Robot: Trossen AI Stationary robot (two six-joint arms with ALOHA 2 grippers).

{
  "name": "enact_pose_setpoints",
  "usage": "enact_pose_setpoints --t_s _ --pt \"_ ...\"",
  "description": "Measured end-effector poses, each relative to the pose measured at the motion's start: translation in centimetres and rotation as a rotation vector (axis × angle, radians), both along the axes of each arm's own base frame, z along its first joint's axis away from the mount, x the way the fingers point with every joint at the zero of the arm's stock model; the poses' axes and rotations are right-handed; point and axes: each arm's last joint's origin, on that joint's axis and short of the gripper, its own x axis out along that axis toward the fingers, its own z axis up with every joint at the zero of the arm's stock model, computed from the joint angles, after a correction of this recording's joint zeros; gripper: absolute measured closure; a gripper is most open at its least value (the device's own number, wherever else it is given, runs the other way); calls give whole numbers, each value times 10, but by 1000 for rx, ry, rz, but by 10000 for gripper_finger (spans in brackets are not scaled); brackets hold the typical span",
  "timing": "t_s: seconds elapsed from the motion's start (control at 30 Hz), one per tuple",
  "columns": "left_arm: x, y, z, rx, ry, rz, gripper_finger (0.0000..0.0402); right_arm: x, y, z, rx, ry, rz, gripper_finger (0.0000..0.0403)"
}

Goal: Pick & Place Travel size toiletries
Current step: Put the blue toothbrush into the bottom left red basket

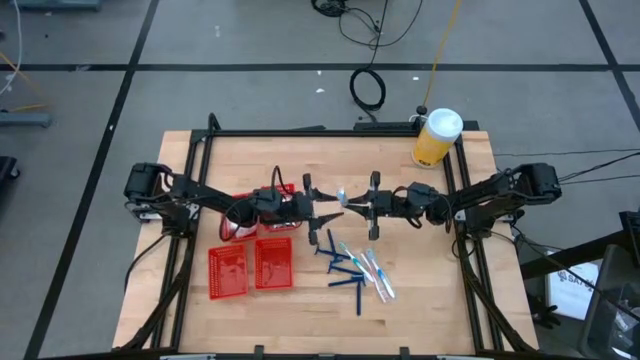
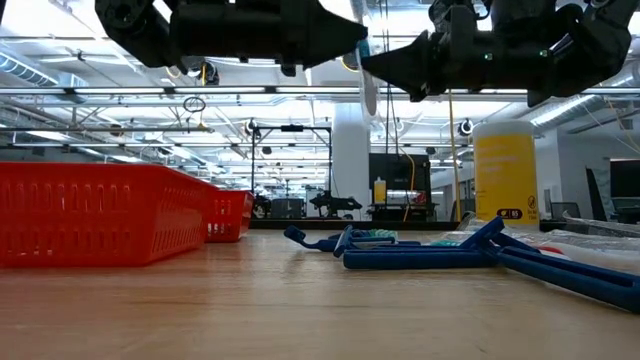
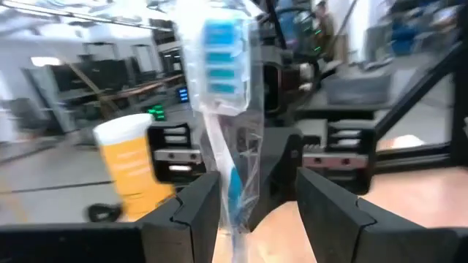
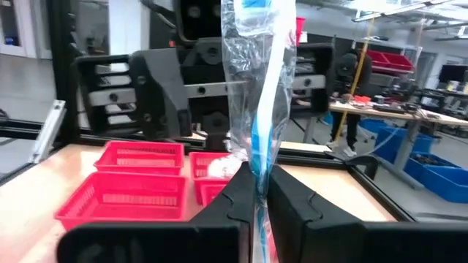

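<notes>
A clear-wrapped toothbrush (image 1: 342, 196) with a light-blue and white handle stands upright between my two grippers, above the table's middle. Its blue-bristled head (image 3: 219, 55) is at the top. My right gripper (image 4: 257, 193) is shut on it. My left gripper (image 3: 256, 212) faces the right one (image 1: 350, 205). It is open, with one finger on either side of the toothbrush's handle (image 3: 232, 186). Dark blue razors (image 1: 345, 270) and more wrapped toothbrushes (image 1: 375, 272) lie flat on the wood, nearer the table's near edge. My right gripper pinches the wrapped toothbrush's handle (image 4: 257, 157) between its two fingers, which come level from the table's right and lie across it. The toothbrush is lifted clear and upright. Most of it rises above the fingers and a short end shows below them.
Two red mesh baskets (image 1: 250, 268) sit side by side toward the near left. Two more lie under my left arm. The yellow white-lidded jar (image 1: 435, 138) stands at the far right corner. Black frame rails (image 1: 465, 240) border the table.
</notes>
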Motion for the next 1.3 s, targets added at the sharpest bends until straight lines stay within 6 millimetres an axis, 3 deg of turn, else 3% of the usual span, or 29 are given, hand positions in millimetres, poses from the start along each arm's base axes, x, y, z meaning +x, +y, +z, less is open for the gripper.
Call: enact_pose_setpoints --t_s 0.2,0.6,0.83,1.13,1.3 --pt "2 6 4 -99 -22 -7 231 0 1 2 5 -20 50 390" --pt "3 6 2 -116 -16 -31 231 0 2 2 23 -25 70 390" --pt "8 5 11 -119 -45 -31 231 0 2 2 23 -25 70 390" --pt "10 8 5 -134 -27 -22 231 0 2 2 23 -23 70 390" --pt "21 8 2 -134 -22 -21 231 0 2 2 23 -23 70 390"
